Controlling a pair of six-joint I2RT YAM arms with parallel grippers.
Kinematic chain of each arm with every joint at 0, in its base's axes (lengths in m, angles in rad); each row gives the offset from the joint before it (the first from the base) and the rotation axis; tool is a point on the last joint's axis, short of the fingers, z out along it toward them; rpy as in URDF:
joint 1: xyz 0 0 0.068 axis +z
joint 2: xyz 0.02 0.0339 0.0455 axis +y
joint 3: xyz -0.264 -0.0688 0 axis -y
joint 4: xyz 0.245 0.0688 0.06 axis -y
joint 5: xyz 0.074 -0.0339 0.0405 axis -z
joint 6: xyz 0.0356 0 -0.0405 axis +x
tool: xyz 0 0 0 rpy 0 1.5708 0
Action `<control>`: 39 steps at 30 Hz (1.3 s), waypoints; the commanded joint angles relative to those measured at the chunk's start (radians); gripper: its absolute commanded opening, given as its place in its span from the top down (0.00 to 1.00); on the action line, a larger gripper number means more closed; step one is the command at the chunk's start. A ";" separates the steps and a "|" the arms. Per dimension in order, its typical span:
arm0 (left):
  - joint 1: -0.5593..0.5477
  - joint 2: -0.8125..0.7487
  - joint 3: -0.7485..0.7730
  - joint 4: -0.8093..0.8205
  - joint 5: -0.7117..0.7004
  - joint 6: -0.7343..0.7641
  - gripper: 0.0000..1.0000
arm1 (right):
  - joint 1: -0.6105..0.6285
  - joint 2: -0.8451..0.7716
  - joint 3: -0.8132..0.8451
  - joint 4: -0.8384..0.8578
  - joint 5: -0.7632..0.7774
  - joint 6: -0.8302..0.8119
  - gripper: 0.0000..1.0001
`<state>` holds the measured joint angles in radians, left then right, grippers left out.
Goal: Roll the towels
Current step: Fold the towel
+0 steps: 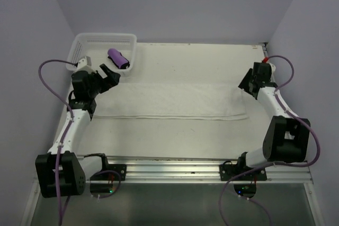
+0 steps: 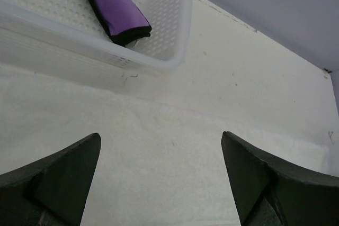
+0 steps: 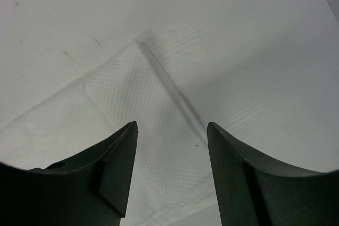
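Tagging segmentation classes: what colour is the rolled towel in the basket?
Purple with dark trim. The rolled towel shows best in the left wrist view.

Looking down past right gripper (image 3: 172, 126); both dark fingers (image 3: 114, 175) at frame bottom, spread apart, holding nothing; contact with cloth can't be judged. Underneath: white towel (image 3: 127, 96), lying flat, fine woven texture, one corner pointing toward upper middle; thin dark line, crease or shadow, running diagonally from that corner down to the right-hand finger's inner edge. Beyond: white table (image 3: 74, 9), few small specks; pale strip at top-right corner, unidentifiable.
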<state>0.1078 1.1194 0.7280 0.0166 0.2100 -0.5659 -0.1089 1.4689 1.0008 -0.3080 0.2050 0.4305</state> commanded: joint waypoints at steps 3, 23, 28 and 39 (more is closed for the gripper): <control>-0.097 0.028 0.083 -0.110 -0.011 0.139 0.00 | -0.043 0.005 -0.087 -0.082 0.030 -0.027 0.42; -0.168 0.031 0.090 -0.102 0.060 0.149 0.00 | -0.048 0.044 -0.188 -0.224 0.053 0.031 0.37; -0.171 0.020 0.085 -0.112 0.040 0.158 0.00 | -0.048 0.048 -0.203 -0.174 0.005 0.076 0.40; -0.188 0.008 0.080 -0.121 -0.009 0.179 0.00 | -0.083 0.087 -0.248 -0.094 0.007 0.149 0.83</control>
<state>-0.0696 1.1515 0.7799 -0.0990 0.2272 -0.4221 -0.1612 1.5169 0.7944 -0.4427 0.1970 0.5407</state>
